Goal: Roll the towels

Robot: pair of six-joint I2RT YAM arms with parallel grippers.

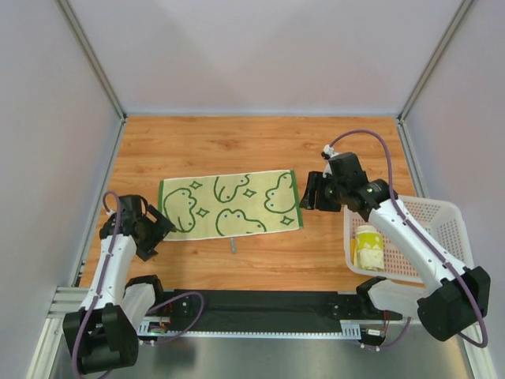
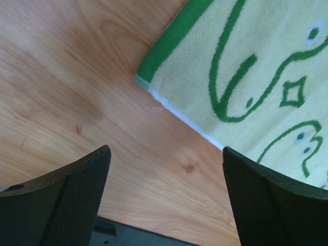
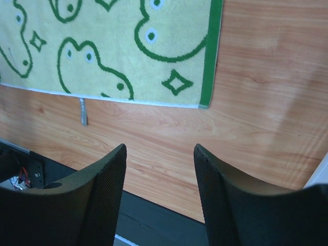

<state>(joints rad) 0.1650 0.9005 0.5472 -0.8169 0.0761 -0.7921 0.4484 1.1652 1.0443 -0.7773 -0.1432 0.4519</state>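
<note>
Flanking towel ends: left gripper wide open, right gripper partly open, both empty.
Room: wooden table ends at pale back wall.
Towel: pale yellow, green frog prints, flat, mid-table.

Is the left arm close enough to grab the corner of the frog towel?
Probably yes. The left arm has its jaws open right beside the near corner of the frog towel. Only bare table lies between them, and nothing is in the way.
</note>
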